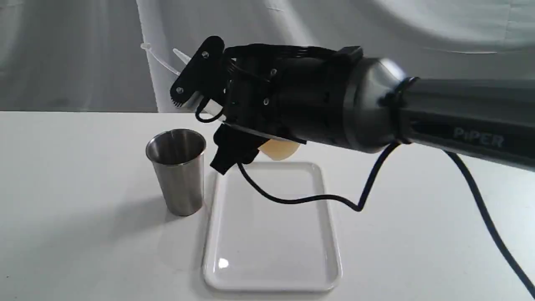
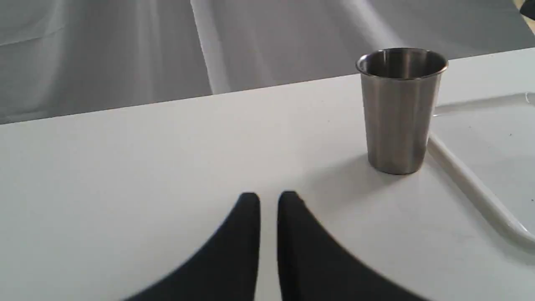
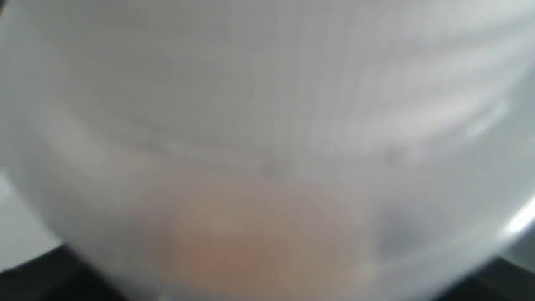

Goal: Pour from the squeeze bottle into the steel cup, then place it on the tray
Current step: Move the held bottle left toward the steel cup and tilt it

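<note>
The squeeze bottle point(image 1: 279, 149) hangs tilted in the air, my right gripper point(image 1: 213, 110) shut around its body. Its amber-filled base sits over the far end of the tray point(image 1: 271, 246). Its nozzle point(image 1: 182, 56) and thin cap strap point(image 1: 156, 58) point up and left, high above the steel cup point(image 1: 177, 171). No stream shows. The cup stands upright just left of the tray. In the right wrist view the blurred bottle point(image 3: 267, 167) fills the frame. My left gripper point(image 2: 268, 200) rests shut and empty over the table, short of the cup point(image 2: 399, 113) and tray point(image 2: 480, 138).
A black cable point(image 1: 317, 198) from the right arm droops low across the far half of the tray. The white table point(image 1: 83, 234) runs back to a grey cloth backdrop point(image 1: 75, 50). The right arm point(image 1: 459, 121) spans the right side of the scene.
</note>
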{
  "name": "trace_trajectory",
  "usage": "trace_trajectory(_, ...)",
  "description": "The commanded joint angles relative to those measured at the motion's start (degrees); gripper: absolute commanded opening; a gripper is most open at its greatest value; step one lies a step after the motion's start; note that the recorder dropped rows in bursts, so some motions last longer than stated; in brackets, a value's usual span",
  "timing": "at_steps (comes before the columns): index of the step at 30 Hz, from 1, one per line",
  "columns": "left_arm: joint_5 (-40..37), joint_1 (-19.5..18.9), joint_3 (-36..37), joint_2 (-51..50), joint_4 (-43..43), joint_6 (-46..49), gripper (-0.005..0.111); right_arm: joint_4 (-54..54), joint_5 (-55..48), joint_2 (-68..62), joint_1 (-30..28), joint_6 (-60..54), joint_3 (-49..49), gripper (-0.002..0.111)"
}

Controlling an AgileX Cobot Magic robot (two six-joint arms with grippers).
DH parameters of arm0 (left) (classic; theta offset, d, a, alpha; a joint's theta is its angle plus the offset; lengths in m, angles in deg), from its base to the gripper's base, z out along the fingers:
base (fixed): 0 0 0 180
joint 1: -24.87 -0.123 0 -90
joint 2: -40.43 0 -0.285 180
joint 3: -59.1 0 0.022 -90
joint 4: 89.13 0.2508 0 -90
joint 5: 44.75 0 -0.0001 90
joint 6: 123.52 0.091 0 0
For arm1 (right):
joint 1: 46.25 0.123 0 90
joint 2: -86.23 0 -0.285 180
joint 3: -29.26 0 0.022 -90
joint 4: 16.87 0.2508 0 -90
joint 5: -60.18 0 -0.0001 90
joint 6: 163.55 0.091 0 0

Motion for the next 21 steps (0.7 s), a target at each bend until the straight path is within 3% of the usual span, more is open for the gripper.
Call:
trace_trajectory(1, 0.37, 0.18, 0.25, 0.29, 0.03, -0.1, 0.008, -2.7, -0.02, 0.82, 0.07, -0.68, -0.85, 0.054)
trace_trajectory(14, 0.37, 0.18, 0.25, 0.29, 0.03, -0.1, 0.008, -15.39, -4.75, -3.72, -0.58, 1.31, -0.85, 0.054)
trace_trajectory(21, 0.37, 0.18, 0.25, 0.29, 0.03, -0.1, 0.008, -17.08, -5.26, -5.85, -0.69, 5.32, -2.27, 0.054)
